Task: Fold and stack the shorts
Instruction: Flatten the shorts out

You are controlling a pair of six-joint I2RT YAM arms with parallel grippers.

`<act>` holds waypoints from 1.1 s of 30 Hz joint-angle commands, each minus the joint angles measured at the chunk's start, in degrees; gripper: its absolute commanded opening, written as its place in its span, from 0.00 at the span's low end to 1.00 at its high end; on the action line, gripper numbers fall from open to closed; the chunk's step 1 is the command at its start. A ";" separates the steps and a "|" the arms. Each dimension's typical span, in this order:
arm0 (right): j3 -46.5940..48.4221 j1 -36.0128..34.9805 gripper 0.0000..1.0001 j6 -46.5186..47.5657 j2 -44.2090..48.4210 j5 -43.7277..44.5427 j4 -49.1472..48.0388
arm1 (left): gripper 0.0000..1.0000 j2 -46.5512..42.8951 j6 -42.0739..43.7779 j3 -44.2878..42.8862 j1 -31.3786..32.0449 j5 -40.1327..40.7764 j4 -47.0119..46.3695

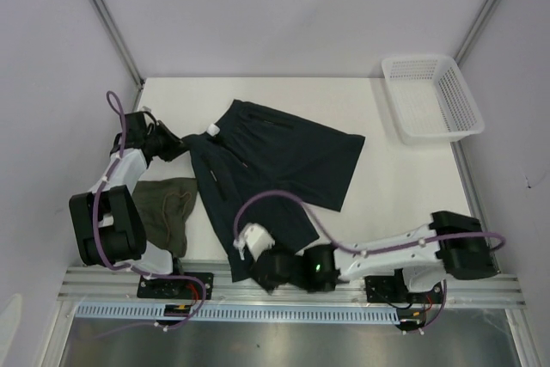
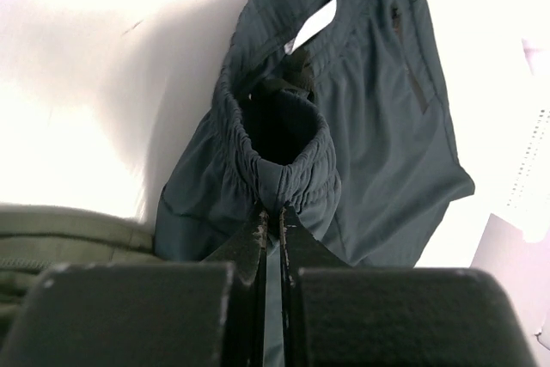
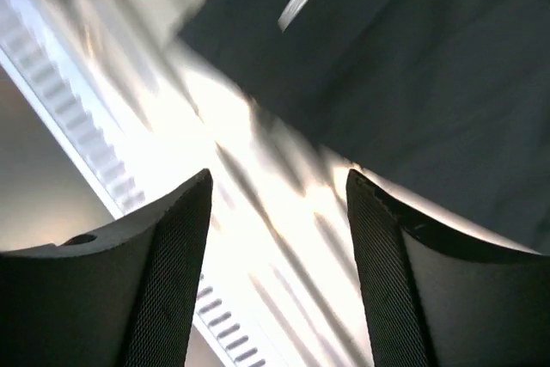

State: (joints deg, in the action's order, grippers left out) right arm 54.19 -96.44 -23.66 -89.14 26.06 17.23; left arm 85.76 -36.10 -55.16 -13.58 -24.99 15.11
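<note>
Your left jaws are pressed together on the gathered elastic waistband of the dark navy-teal cloth shorts, at the garment's far left corner. That pair lies spread across the middle of the white counter, with one leg reaching toward the near edge. Your right jaws stand apart with nothing between them, low over the counter's near edge, just off the dark hem. The olive-green cloth shorts sit bunched by the left arm, just beside the dark pair. A white plastic mesh basket sits at the far right corner.
</note>
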 commanded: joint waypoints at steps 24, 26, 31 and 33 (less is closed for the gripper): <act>40.79 74.55 0.27 -12.79 -34.59 -52.31 -15.90 | 0.00 -6.56 -2.49 9.36 -1.18 -1.99 -9.22; 42.83 75.17 0.11 -15.44 -39.32 -55.49 -21.52 | 0.00 -7.44 -2.57 10.06 -1.18 -1.99 -10.19; 48.98 76.67 0.00 -19.41 -46.55 -55.52 -24.18 | 0.00 -8.41 -2.49 10.16 -1.18 -1.64 -10.37; 52.13 77.11 0.00 -19.06 -49.36 -54.02 -21.73 | 0.00 -8.50 -2.57 10.16 -1.09 -1.64 -10.80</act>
State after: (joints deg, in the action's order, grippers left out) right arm 100.53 -20.36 -40.56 -135.83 -26.89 -3.01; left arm 79.37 -37.65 -45.19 -14.13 -26.09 7.33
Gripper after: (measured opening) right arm 0.002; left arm 0.013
